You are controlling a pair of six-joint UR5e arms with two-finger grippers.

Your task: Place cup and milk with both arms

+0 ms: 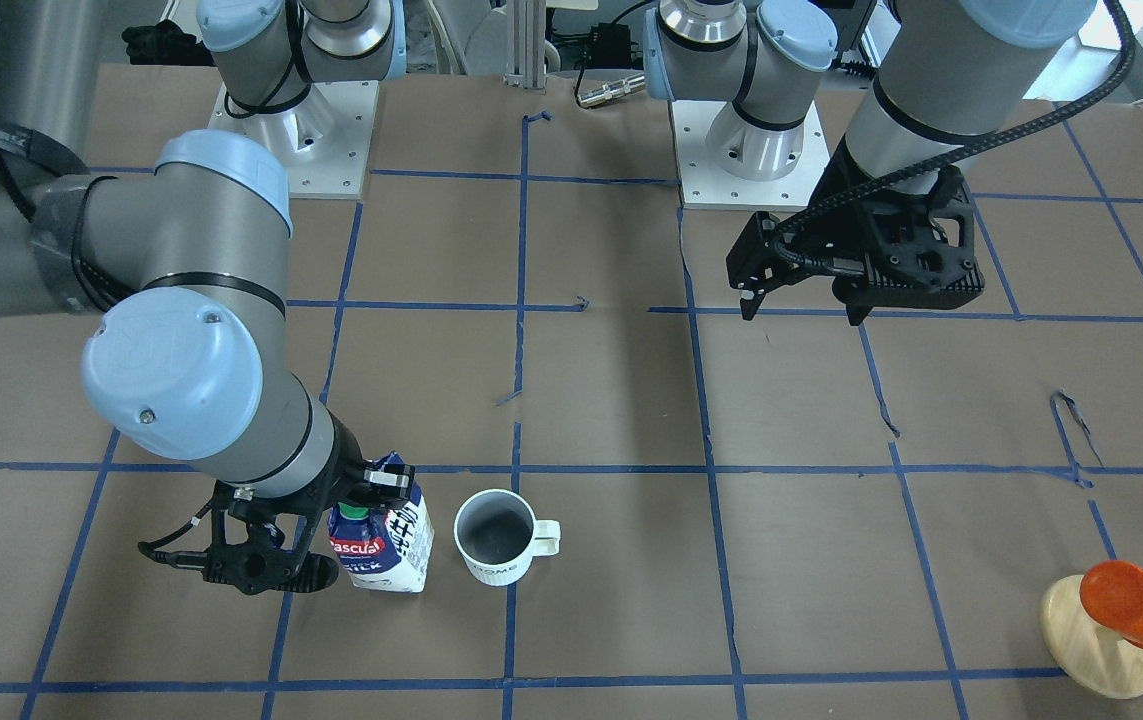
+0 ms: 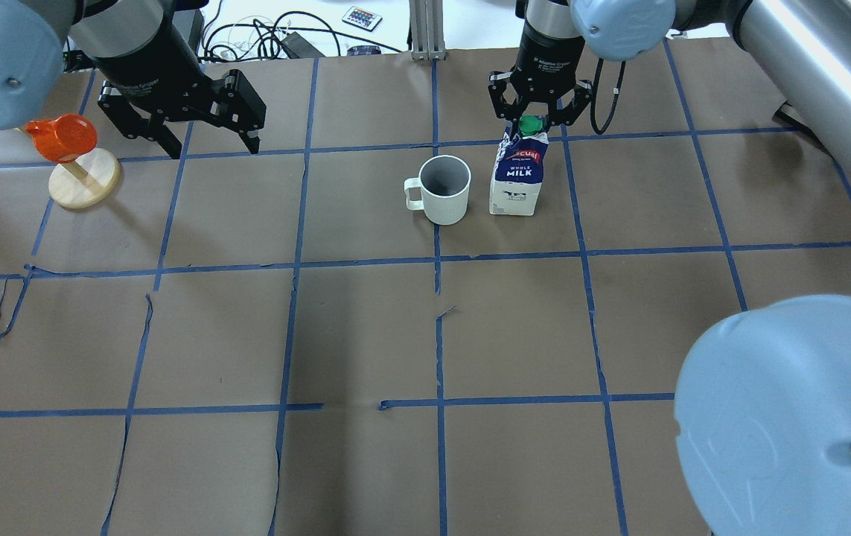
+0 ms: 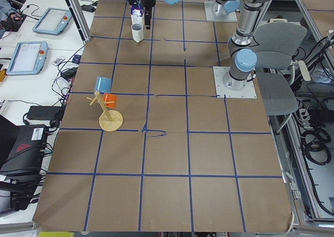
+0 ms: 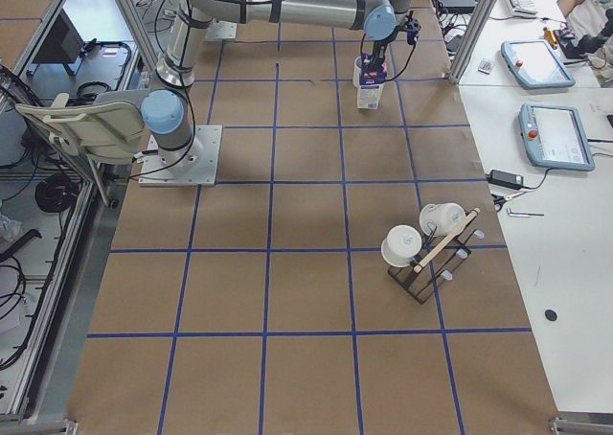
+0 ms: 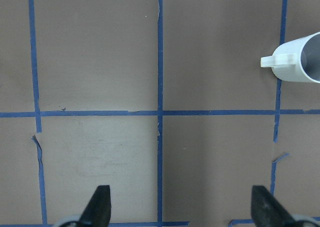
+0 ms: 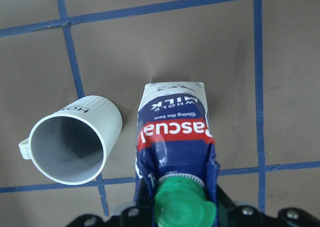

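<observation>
Brown paper with a blue tape grid covers the table (image 2: 365,335). On its far side, near the middle, the milk (image 2: 518,175) stands upright with its base flat on the paper. The cup (image 2: 446,190) sits just left of it, mouth up and handle pointing left, with a narrow gap between the two.

The right gripper (image 2: 534,119) comes straight down on the carton's gable top, jaws clenched on it either side of the green cap (image 6: 180,207). The right wrist view shows no finger standing out wide, so I judge the hold to be firm. The left gripper (image 2: 213,149) hangs over bare paper at the far left, well apart from the cup, its fingers (image 5: 100,207) spread wide with nothing between them. An orange mug hangs on a wooden stand just left of it.

By the look of things, the cup is placed and the left arm's share is done. The milk is down beside the cup but not yet let go. What remains is to release the right jaws and lift clear, without tipping the tall carton or nudging the cup.
</observation>
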